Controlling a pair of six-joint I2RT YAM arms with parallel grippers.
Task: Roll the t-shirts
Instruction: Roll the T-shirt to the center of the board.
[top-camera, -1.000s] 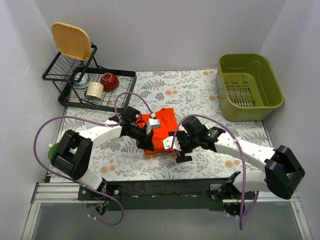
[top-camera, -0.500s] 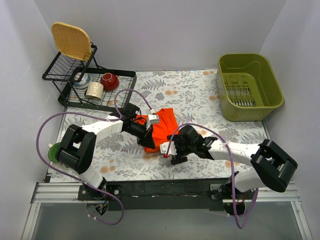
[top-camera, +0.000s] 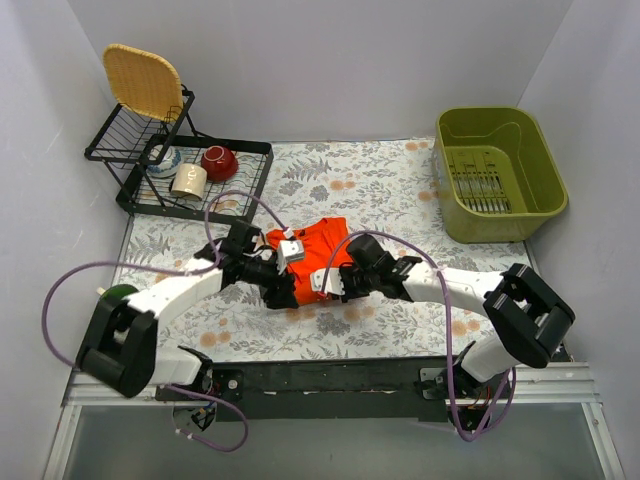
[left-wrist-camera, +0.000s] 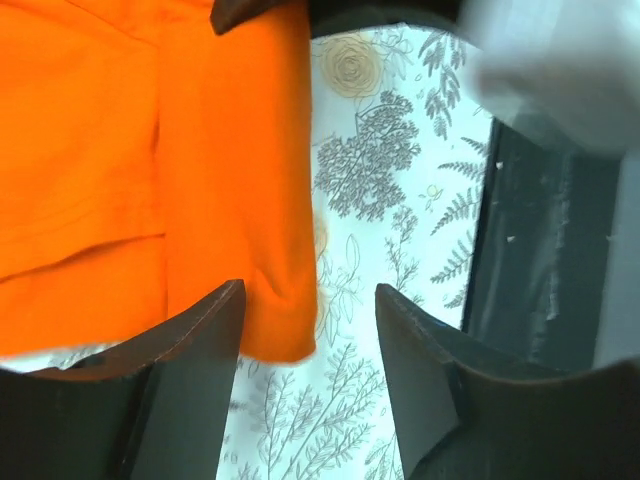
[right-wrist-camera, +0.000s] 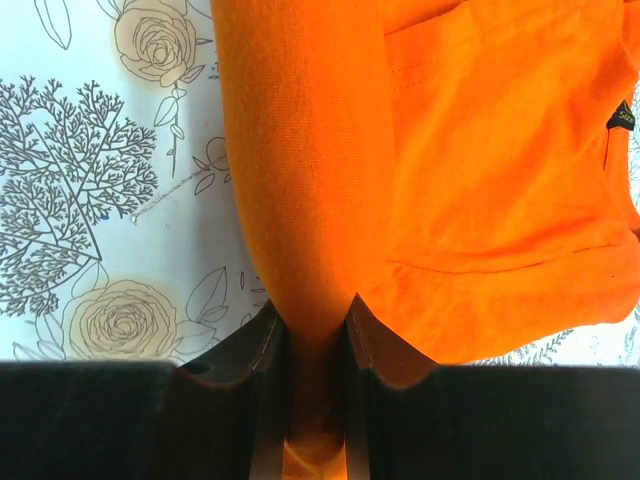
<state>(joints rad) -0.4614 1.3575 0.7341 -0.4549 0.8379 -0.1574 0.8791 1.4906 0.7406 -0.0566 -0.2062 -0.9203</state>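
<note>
The bright orange-red t-shirt (top-camera: 322, 243) lies mostly flat, its near edge rolled up, on the floral cloth mid-table. My left gripper (top-camera: 277, 291) hovers at its near-left corner. In the left wrist view the left gripper (left-wrist-camera: 310, 298) stands open, and the t-shirt (left-wrist-camera: 150, 160) corner lies loose beneath, beside the left finger (left-wrist-camera: 195, 345). My right gripper (top-camera: 325, 283) sits at the shirt's near edge. In the right wrist view the right gripper (right-wrist-camera: 313, 308) is shut on a rounded fold of the t-shirt (right-wrist-camera: 480, 180).
A black dish rack (top-camera: 250, 185) at the back left holds a red-brown bowl (top-camera: 219, 161), a white mug (top-camera: 188, 180) and a wicker plate (top-camera: 143, 82). A green basin (top-camera: 545, 165) stands at the back right. A green item (top-camera: 110, 296) sits at the table's left edge.
My left gripper opened, let go of the shirt and shifted toward the near-left corner. My right gripper moved left to the shirt's near edge and shut on a fold.
</note>
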